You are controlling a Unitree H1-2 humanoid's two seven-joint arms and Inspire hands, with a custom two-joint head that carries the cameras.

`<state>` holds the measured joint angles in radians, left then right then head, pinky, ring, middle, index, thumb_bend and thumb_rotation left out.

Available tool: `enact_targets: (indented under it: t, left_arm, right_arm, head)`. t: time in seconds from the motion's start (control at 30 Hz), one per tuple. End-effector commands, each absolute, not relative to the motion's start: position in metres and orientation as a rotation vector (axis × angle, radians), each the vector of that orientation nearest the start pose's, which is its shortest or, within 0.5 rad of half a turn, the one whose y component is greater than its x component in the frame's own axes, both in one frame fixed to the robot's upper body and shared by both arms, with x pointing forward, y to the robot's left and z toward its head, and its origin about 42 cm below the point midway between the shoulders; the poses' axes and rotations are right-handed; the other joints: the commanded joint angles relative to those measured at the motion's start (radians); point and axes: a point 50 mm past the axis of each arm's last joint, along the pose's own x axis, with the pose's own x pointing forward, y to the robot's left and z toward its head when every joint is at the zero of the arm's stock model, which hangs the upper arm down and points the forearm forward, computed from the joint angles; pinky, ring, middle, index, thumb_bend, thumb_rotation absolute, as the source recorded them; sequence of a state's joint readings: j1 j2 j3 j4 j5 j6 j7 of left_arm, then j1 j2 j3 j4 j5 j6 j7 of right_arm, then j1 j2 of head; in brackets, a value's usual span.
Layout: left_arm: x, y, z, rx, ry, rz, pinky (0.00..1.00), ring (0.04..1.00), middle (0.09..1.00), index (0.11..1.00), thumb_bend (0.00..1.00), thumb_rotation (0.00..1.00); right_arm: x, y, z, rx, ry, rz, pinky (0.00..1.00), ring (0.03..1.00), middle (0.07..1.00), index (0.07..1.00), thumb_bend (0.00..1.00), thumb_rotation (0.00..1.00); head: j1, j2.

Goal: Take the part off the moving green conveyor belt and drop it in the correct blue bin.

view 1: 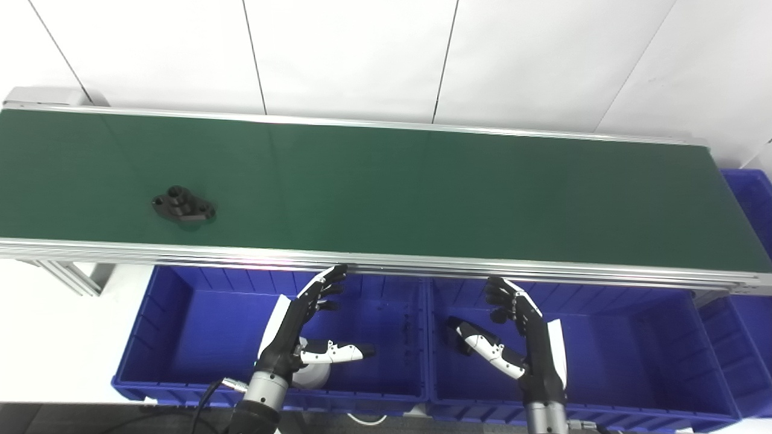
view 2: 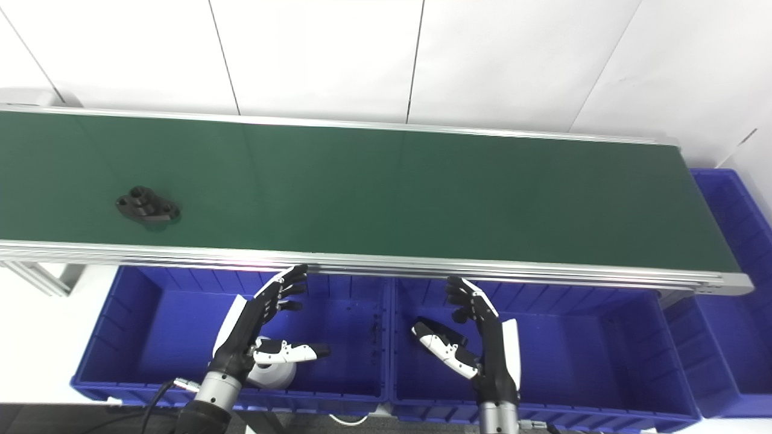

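Note:
A black part point(view 1: 183, 205) with round bosses and holes lies on the green conveyor belt point(view 1: 386, 187) at its left end, near the front edge; it also shows in the right eye view point(view 2: 148, 206). My left hand point(view 1: 304, 328) is open and empty over the left blue bin point(view 1: 181, 337), well right of and below the part. My right hand point(view 1: 522, 337) is open and empty over the right blue bin point(view 1: 651, 361). Both hands hover just in front of the belt's front rail.
A white round object point(view 2: 271, 374) lies in the left bin under my left hand. A third blue bin point(view 1: 751, 253) stands at the belt's right end. The aluminium front rail point(view 1: 386, 264) runs between hands and belt. White wall panels behind.

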<state>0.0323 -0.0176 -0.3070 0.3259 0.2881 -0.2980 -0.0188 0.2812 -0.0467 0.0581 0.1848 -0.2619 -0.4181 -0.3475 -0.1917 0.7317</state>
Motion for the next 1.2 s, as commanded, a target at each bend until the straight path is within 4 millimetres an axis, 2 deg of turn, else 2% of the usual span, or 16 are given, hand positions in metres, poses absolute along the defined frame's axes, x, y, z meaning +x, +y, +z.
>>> enact_targets:
  t: [0.0,0.03,0.07,0.1,0.17,0.3,0.43,0.57,0.63,0.73,0.87,0.97,1.1,1.17]
  left_arm:
    - [0.249,0.111,0.029,0.236,-0.05,-0.404,0.7,0.817,0.86,0.85,0.7,0.2]
    - [0.249,0.109,0.028,0.237,-0.05,-0.405,0.7,0.818,0.86,0.851,0.7,0.21]
    - [0.248,0.106,0.026,0.231,-0.053,-0.411,0.7,0.819,0.86,0.851,0.7,0.21]
    - [0.247,0.104,0.025,0.226,-0.054,-0.417,0.72,0.819,0.864,0.857,0.69,0.19]
    - [0.244,0.097,0.02,0.214,-0.058,-0.427,0.73,0.82,0.868,0.861,0.69,0.18]
    - [0.242,0.087,0.01,0.23,-0.068,-0.435,0.72,0.818,0.863,0.863,0.7,0.22]
    - [0.241,0.082,0.005,0.232,-0.064,-0.433,0.72,0.813,0.853,0.856,0.71,0.21]
    - [0.241,0.078,0.003,0.246,-0.063,-0.434,0.73,0.818,0.854,0.857,0.7,0.21]
    - [0.241,0.076,0.001,0.242,-0.056,-0.433,0.74,0.823,0.857,0.859,0.7,0.21]
    - [0.241,0.073,-0.002,0.244,-0.049,-0.428,0.74,0.824,0.858,0.86,0.71,0.21]
    - [0.242,0.07,-0.004,0.234,-0.039,-0.424,0.75,0.828,0.859,0.86,0.71,0.21]
    - [0.243,0.068,-0.004,0.234,-0.036,-0.429,0.75,0.832,0.864,0.862,0.71,0.21]
    - [0.244,0.066,-0.004,0.237,-0.038,-0.429,0.75,0.831,0.867,0.862,0.71,0.21]
    - [0.245,0.066,-0.005,0.243,-0.038,-0.428,0.75,0.831,0.867,0.863,0.71,0.23]
  right_arm:
    - [0.167,-0.238,0.023,-0.267,-0.069,-0.244,0.69,0.734,0.752,0.772,0.67,0.34]
    - [0.167,-0.239,0.022,-0.268,-0.069,-0.243,0.69,0.732,0.753,0.773,0.66,0.33]
    - [0.166,-0.242,0.022,-0.271,-0.065,-0.242,0.69,0.731,0.754,0.774,0.65,0.33]
    - [0.165,-0.244,0.021,-0.275,-0.062,-0.243,0.69,0.726,0.751,0.774,0.66,0.35]
    - [0.162,-0.25,0.019,-0.259,-0.047,-0.237,0.69,0.724,0.75,0.774,0.66,0.36]
    - [0.161,-0.256,0.017,-0.198,-0.025,-0.211,0.73,0.766,0.787,0.807,0.57,0.2]
    - [0.159,-0.261,0.012,-0.196,-0.004,-0.213,0.75,0.777,0.789,0.81,0.56,0.19]
    - [0.157,-0.264,0.007,-0.185,0.02,-0.224,0.76,0.786,0.787,0.804,0.61,0.26]
    - [0.157,-0.266,0.005,-0.181,0.029,-0.226,0.76,0.789,0.79,0.81,0.58,0.22]
    - [0.157,-0.268,0.003,-0.187,0.038,-0.232,0.77,0.789,0.787,0.809,0.57,0.22]
    - [0.158,-0.271,0.002,-0.146,0.045,-0.244,0.81,0.813,0.804,0.823,0.55,0.11]
    - [0.16,-0.273,0.005,-0.14,0.034,-0.255,0.83,0.819,0.805,0.835,0.54,0.09]
    - [0.165,-0.272,0.02,-0.151,-0.029,-0.272,0.81,0.802,0.801,0.833,0.55,0.15]
    - [0.17,-0.268,0.04,-0.165,-0.111,-0.273,0.79,0.784,0.79,0.815,0.6,0.28]
  head:
    - [0.076,-0.023]
    - [0.076,-0.023]
    - [0.159,-0.057]
    - [0.17,-0.062]
    - [0.244,-0.101]
    - [0.291,-0.146]
    - [0.317,-0.177]
    - [0.334,-0.196]
    - [0.338,-0.204]
    - [0.347,-0.218]
    - [0.358,-0.23]
    - [0.359,-0.229]
    - [0.346,-0.225]
    - [0.318,-0.221]
